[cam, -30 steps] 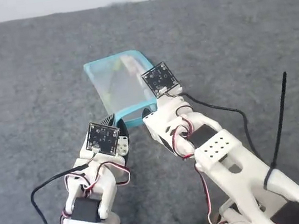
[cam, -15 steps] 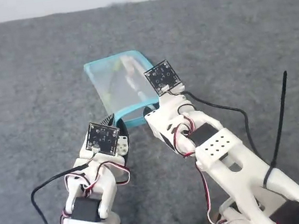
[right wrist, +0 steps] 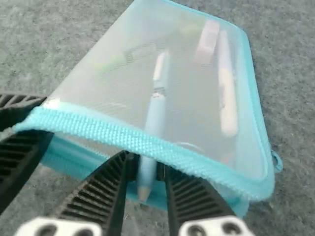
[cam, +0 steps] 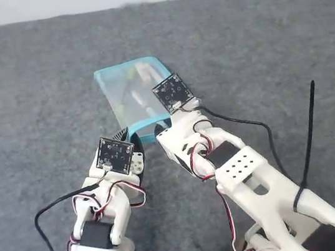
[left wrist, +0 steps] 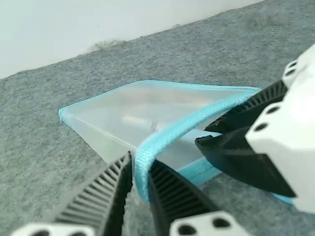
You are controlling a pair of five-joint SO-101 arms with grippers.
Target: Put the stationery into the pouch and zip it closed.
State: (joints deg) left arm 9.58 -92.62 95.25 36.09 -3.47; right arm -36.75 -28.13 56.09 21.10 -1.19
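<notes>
The left gripper (left wrist: 140, 166) pinches the blue zip edge (left wrist: 197, 119) of the pouch (left wrist: 147, 109) (lifted off the mat (left wrist: 39, 162)). The right gripper (right wrist: 145, 166) clamps a pale pen (right wrist: 156, 110) at the mouth. The pouch lies just ahead; grey mat spreads wide beyond its far edge.

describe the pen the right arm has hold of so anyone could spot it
On the grey table lies a see-through pouch with turquoise edging. At its open mouth the right gripper pinches a pale blue pen that runs inside. Unlike the cream stick farther in, its tip pokes out between the black fingers.
</notes>
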